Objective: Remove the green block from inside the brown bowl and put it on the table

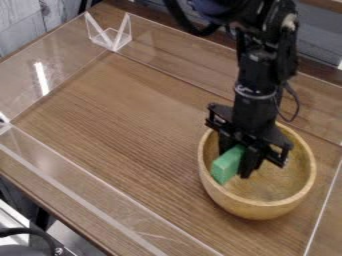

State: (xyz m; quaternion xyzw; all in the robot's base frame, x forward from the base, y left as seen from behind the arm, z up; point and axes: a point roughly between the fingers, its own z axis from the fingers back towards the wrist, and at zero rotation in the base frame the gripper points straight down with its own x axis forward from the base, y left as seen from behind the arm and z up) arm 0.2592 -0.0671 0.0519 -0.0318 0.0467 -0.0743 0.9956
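Note:
The green block (229, 164) hangs tilted between my gripper's (238, 158) black fingers, lifted above the left inner side of the brown bowl (267, 198). The gripper points straight down and is shut on the block. The bowl sits at the right front of the wood-grain table (120, 110). Part of the block's upper end is hidden by the fingers.
Low clear acrylic walls (54, 185) edge the table at the left and front. A small clear stand (110, 32) is at the back left corner. The black arm (261, 50) reaches down from the top right.

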